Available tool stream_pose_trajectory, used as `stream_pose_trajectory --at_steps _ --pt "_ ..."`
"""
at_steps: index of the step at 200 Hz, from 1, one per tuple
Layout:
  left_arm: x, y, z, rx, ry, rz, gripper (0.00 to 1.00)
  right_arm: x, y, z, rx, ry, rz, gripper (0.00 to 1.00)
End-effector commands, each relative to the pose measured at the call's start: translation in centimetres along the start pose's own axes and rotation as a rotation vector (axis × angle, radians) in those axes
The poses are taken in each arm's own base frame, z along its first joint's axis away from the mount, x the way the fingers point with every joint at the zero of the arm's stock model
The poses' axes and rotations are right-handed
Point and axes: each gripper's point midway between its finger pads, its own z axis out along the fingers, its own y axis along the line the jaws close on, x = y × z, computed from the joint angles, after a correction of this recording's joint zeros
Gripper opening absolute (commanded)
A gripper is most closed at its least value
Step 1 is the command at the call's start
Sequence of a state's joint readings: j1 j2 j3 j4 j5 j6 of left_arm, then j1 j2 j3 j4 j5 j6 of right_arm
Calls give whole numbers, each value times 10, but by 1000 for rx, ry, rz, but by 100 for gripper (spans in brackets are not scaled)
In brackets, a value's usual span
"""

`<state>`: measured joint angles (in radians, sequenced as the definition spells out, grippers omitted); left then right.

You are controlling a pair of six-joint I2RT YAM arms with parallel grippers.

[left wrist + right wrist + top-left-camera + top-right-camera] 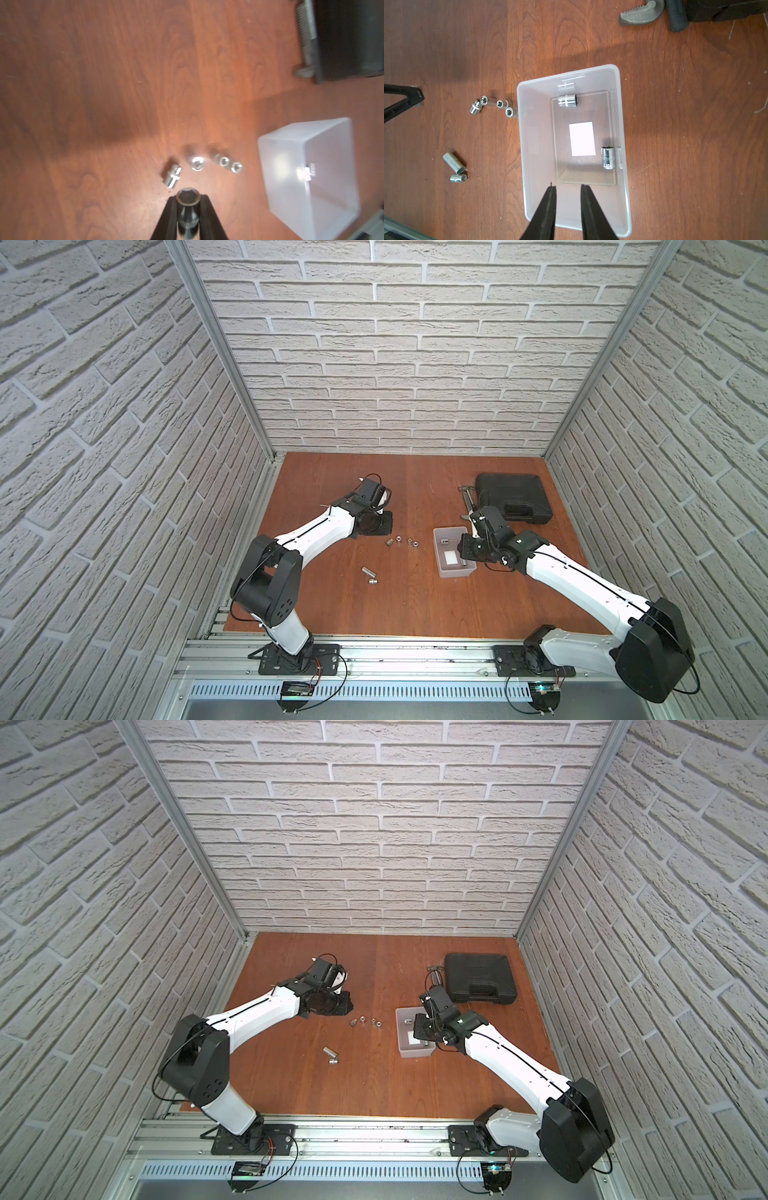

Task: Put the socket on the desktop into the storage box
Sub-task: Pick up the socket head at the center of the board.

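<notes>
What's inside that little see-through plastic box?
The storage box holds two shiny sockets, one by an end wall, one by a side wall, and a white floor patch. The right end effector hides part of the opposite wall.

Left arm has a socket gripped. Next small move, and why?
Probably swing the left gripper toward the storage box: its jaws are shut on a socket, and the box sits apart, with the open, empty right gripper above it, so stop short.

- In both top views the camera looks steeply down from high over the front rail [395, 649]; the desktop [353, 605] fills the lower middle of the frame.
- Both wrist views look down from close by, sharing the storage box [280, 166] and loose sockets [196, 164].
</notes>
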<state>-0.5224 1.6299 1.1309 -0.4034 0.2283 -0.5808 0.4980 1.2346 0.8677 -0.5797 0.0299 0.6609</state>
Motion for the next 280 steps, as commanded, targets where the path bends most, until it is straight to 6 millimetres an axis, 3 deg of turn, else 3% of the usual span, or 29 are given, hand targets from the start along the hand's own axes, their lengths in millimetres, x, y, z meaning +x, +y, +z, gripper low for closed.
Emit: stream_pose_trajectory --at_steps 1,26,47,112,167,223,264,280 --pt "-11 -43 -16 248 -62 11 0 -13 9 -12 -38 -65 -10 27" --pt "-3 -82 -33 447 -76 91 0 -16 9 -16 -39 -85 -3 27" --pt "12 -108 -41 502 -62 191 0 -17 10 -17 -48 -92 6 26" --pt "35 -157 -37 602 -41 300 0 -20 -4 -26 -3 -143 50 25" --pt "36 -204 -49 824 -50 326 0 -20 -30 -37 46 -201 124 25" --pt "48 -206 0 544 15 395 0 -17 -57 -48 95 -247 198 25" --pt "38 -197 23 416 10 377 0 -19 -64 -54 105 -262 216 26" --pt "33 -184 33 292 3 369 0 -19 -64 -53 105 -258 222 26"
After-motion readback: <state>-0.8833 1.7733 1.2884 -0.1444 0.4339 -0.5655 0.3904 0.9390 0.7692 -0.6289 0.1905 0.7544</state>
